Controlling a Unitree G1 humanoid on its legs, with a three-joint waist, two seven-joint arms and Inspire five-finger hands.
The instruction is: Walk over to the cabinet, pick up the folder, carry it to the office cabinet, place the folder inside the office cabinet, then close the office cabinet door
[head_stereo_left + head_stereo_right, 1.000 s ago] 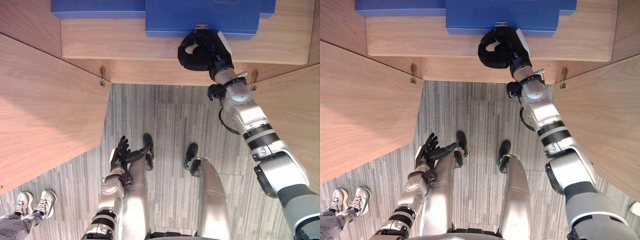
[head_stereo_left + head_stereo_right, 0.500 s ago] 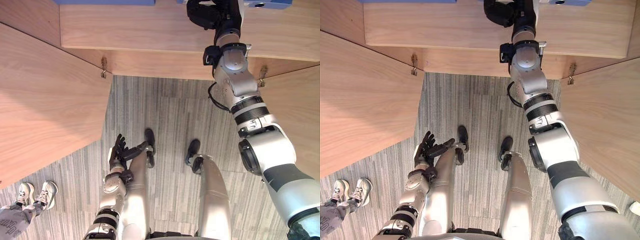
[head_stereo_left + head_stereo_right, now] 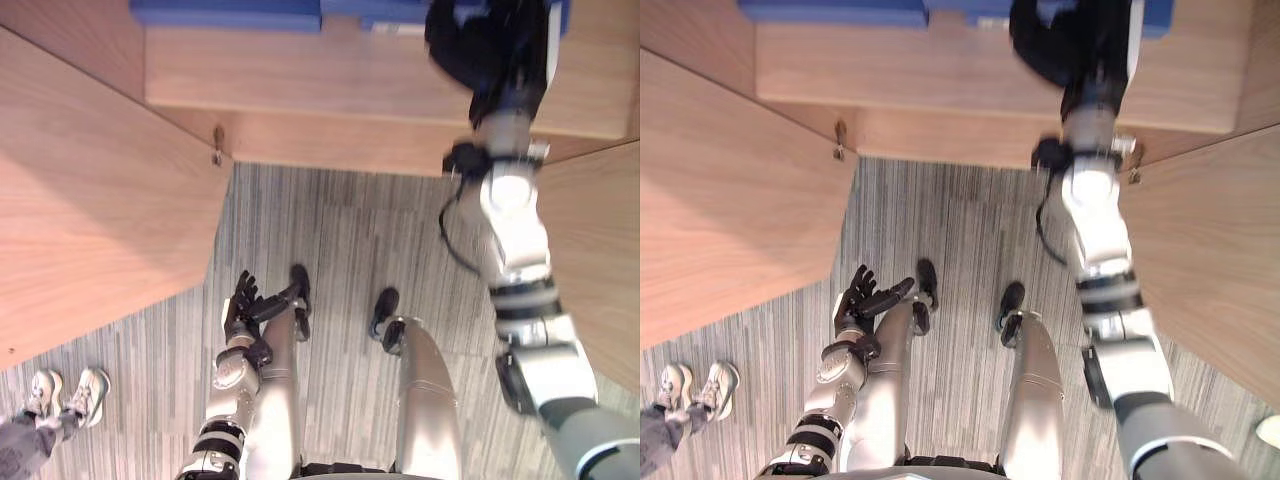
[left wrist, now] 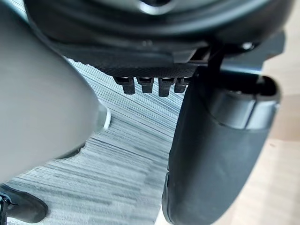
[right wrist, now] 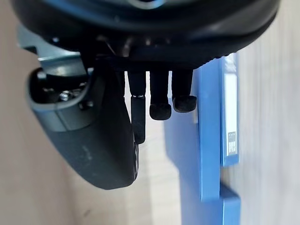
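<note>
Blue folders (image 3: pixel 225 12) lie flat on the cabinet's wooden shelf (image 3: pixel 300 75) at the back. Past my fingers in the right wrist view, the blue folder (image 5: pixel 208 140) rests on the wood, apart from them. My right hand (image 3: pixel 490 50) is stretched out over the shelf at the folder's front edge. Its fingers (image 5: pixel 159 110) are curled toward the thumb with nothing between them. My left hand (image 3: pixel 243 305) hangs low by my side over the carpet, fingers relaxed and spread.
Both cabinet doors stand wide open: the left door (image 3: pixel 100 200) and the right door (image 3: pixel 600 250) flank me. Grey striped carpet (image 3: pixel 330 230) lies between them. A person's shoes (image 3: pixel 60 395) show at the lower left.
The camera has shifted. My right arm has swung a little to the right, with the hand staying over the shelf by the folder. The left hand has kept its place.
</note>
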